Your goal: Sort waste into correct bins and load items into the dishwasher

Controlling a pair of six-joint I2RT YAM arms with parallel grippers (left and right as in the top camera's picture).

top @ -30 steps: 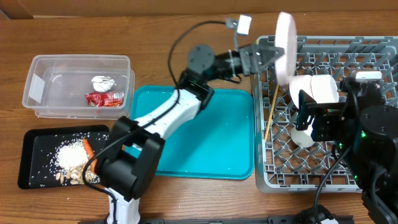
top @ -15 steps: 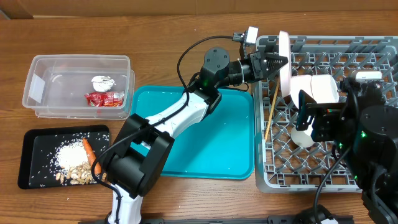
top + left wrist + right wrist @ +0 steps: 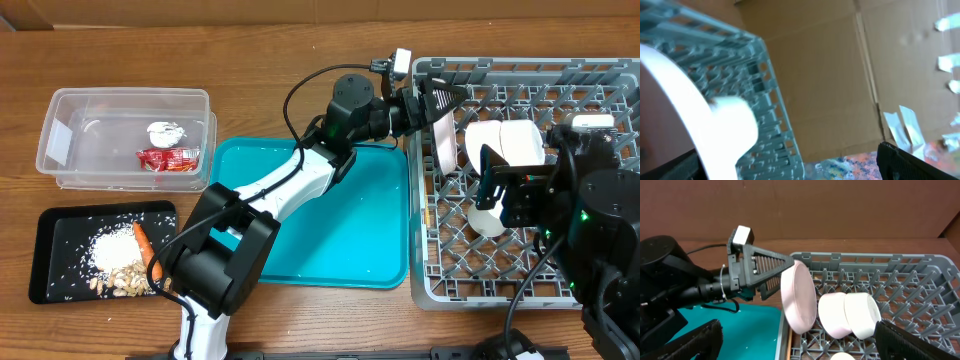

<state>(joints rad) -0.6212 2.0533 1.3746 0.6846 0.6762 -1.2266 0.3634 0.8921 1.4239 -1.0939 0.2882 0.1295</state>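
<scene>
Smooth round white plate (image 3: 799, 300) stands on edge at the L side of the grey peg-lattice rack (image 3: 900, 280) - my L gripper (image 3: 782, 270) is open at its top rim. Two glossy white bowls (image 3: 847, 314) lie tipped on their sides just beside it, inside the rack. R gripper (image 3: 800, 350) - fingers spread wide, holding nothing.

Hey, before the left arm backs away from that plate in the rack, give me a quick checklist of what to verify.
1. Left gripper open at the plate's rim: ok.
2. Plate standing on edge inside the rack: ok, slightly tilted.
3. Plate's lower edge seated between pegs: cannot tell, it is hidden.
4. Plate apart from the bowls: cannot tell, very close.
5. Right gripper open and away from the plate: ok.
</scene>
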